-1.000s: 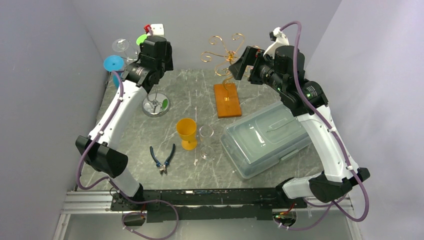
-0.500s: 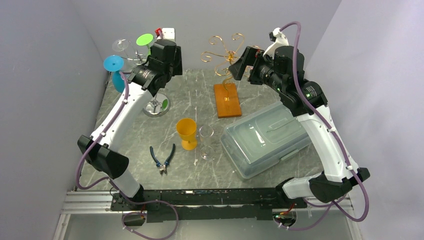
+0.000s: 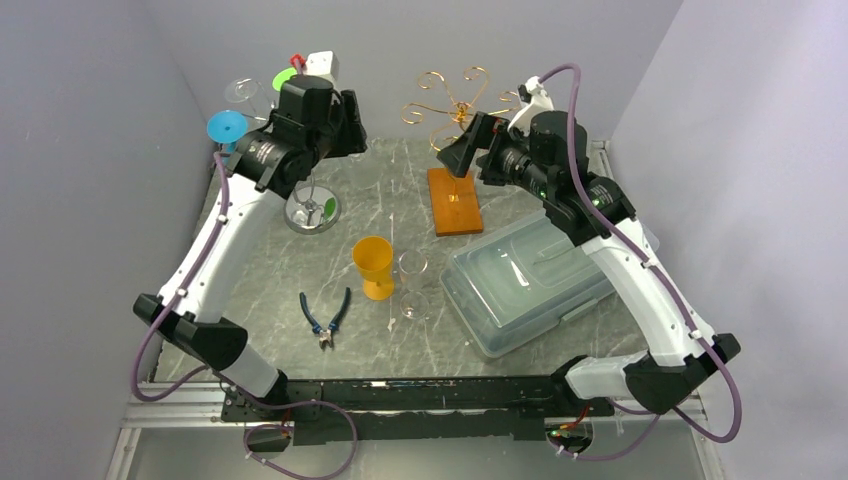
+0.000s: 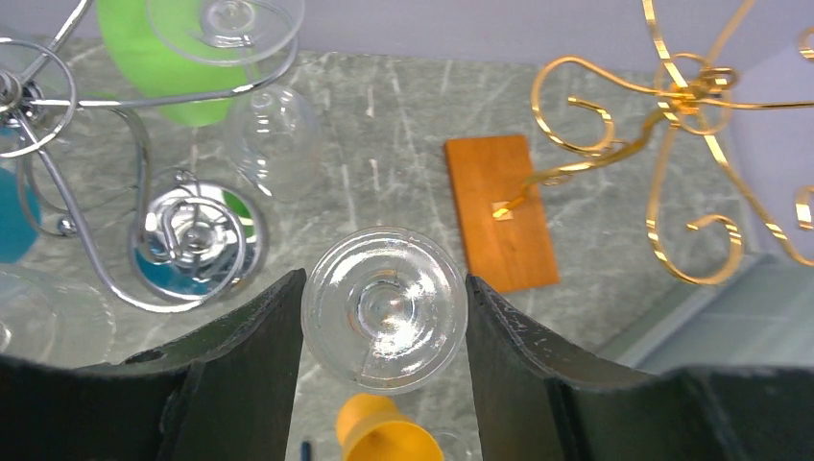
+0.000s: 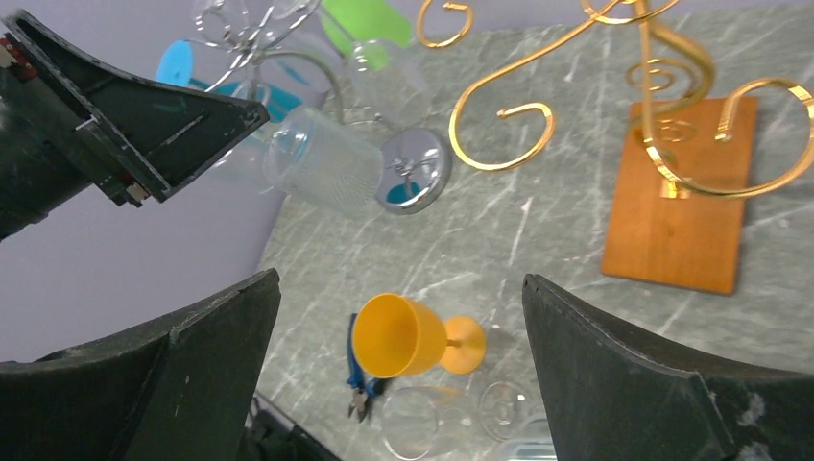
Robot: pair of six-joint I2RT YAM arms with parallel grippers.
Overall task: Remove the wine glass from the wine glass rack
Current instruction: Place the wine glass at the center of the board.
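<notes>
My left gripper (image 4: pixel 384 280) clamps the clear wine glass (image 4: pixel 384 309) between both fingers, with an orange goblet (image 4: pixel 382 437) beneath. The glass hangs apart from the chrome wine glass rack (image 4: pixel 144 197) ahead-left. A gold rack (image 4: pixel 662 115) stands ahead-right. My right gripper (image 5: pixel 399 277) gapes empty.

The left arm (image 3: pixel 215 240) rises from the table's near edge toward the far left corner, wrist held high. The left gripper (image 4: pixel 384 280) is clamped on the foot of the wine glass (image 4: pixel 384 312), both fingers touching its rim as far as I can tell. The right arm (image 3: pixel 640 280) stretches toward the middle of the far edge, and the right gripper (image 5: pixel 400 280) hangs there with its jaws spread wide.
</notes>
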